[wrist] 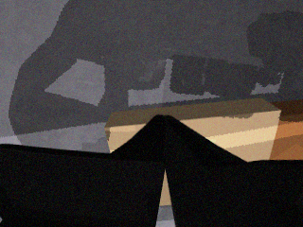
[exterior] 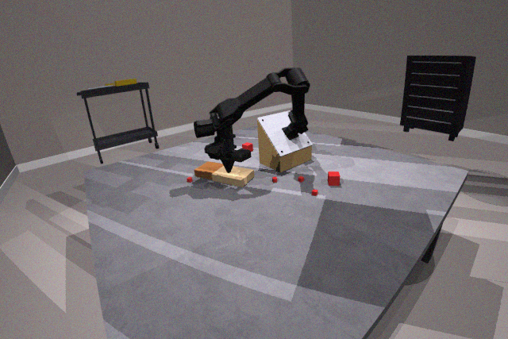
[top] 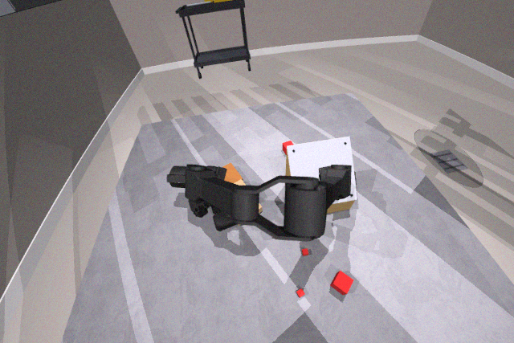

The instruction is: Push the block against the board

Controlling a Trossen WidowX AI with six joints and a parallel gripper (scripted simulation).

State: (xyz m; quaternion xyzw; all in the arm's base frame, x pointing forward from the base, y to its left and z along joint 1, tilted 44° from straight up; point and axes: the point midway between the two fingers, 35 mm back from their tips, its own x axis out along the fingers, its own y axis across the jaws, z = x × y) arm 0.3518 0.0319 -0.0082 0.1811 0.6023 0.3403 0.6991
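Note:
The square block (top: pixel 231 173) (exterior: pixel 207 169) (wrist: pixel 290 142) is orange and lies flat. The board (top: pixel 260 208) (exterior: pixel 242 176) (wrist: pixel 227 137) is light wood and lies flat, mostly hidden by the arm in the top view. One end of the board faces the block; in the exterior view and the wrist view they look to be touching or nearly so. How exactly their edges line up is not clear. My gripper (exterior: pixel 228 171) (wrist: pixel 162 123) is shut and empty, pointing down over the board near the block. Whether its tip touches the board cannot be told.
A wooden box with a sloped white panel (top: pixel 315 161) (exterior: pixel 279 132) stands behind, to the right of the board. A larger red cube (top: pixel 341 282) (exterior: pixel 333 178) and several small red cubes lie around; another red cube (top: pixel 287 147) (exterior: pixel 247 147) is by the box's far side.

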